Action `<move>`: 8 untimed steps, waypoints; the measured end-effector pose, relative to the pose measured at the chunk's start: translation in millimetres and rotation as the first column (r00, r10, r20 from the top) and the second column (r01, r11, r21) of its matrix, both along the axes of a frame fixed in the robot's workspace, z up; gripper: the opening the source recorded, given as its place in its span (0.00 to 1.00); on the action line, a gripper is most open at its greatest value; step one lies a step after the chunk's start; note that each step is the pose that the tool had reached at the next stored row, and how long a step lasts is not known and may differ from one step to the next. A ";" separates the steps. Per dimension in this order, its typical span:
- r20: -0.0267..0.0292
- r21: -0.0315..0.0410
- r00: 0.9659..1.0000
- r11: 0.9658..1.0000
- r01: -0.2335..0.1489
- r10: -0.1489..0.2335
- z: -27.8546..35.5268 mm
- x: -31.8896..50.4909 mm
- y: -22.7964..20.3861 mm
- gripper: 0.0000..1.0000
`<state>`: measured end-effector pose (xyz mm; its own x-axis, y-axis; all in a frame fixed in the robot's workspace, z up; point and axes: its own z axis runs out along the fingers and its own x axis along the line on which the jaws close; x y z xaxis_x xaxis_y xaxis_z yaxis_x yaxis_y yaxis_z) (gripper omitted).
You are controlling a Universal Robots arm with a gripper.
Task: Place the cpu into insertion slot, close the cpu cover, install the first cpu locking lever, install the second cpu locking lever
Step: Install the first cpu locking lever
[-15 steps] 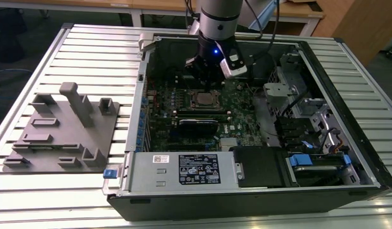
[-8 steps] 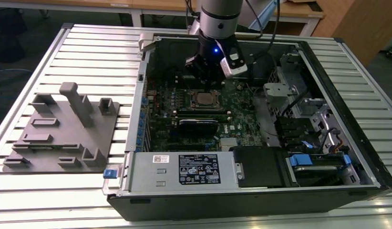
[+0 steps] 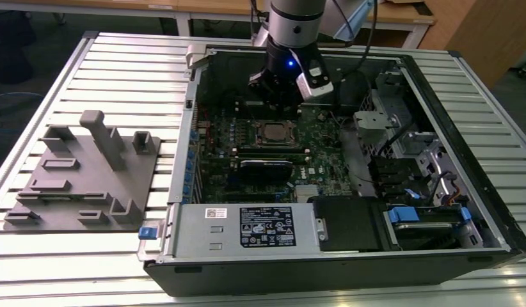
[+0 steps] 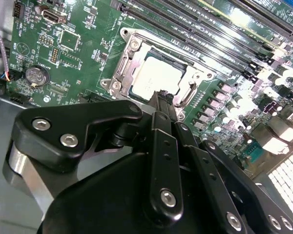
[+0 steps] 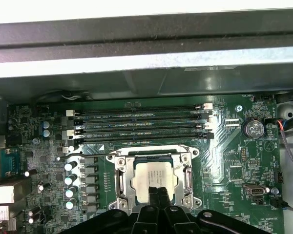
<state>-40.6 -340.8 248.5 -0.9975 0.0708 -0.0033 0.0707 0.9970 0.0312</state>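
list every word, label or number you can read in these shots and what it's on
Nothing can be read.
Black label on the silver box, exterior view: print too small.
White sticker beside it: too small.
White lettering on the green circuit board, first wrist view: too small.
Faint marks on the cpu, first wrist view: blurred.

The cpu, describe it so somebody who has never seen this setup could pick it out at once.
Inside the open computer case, find the green circuit board and the square silvery cpu cover near its middle. The cpu is the flat, dull silver-grey square showing through that frame's cut-out, while the long slots beside it are dark and narrow.
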 end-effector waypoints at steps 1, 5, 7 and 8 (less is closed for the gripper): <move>0.000 0.000 1.000 1.000 0.000 0.000 1.3 0.0 0.0 0.11; 0.000 0.000 1.000 1.000 0.000 0.000 3.1 0.0 0.0 0.11; 0.000 0.000 1.000 1.000 0.000 0.000 3.5 0.0 0.0 0.11; 0.000 0.000 1.000 1.000 0.000 0.000 3.5 0.0 0.0 0.11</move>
<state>-40.6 -340.8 252.0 -0.9975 0.0707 -0.0034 0.0706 0.9970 0.0311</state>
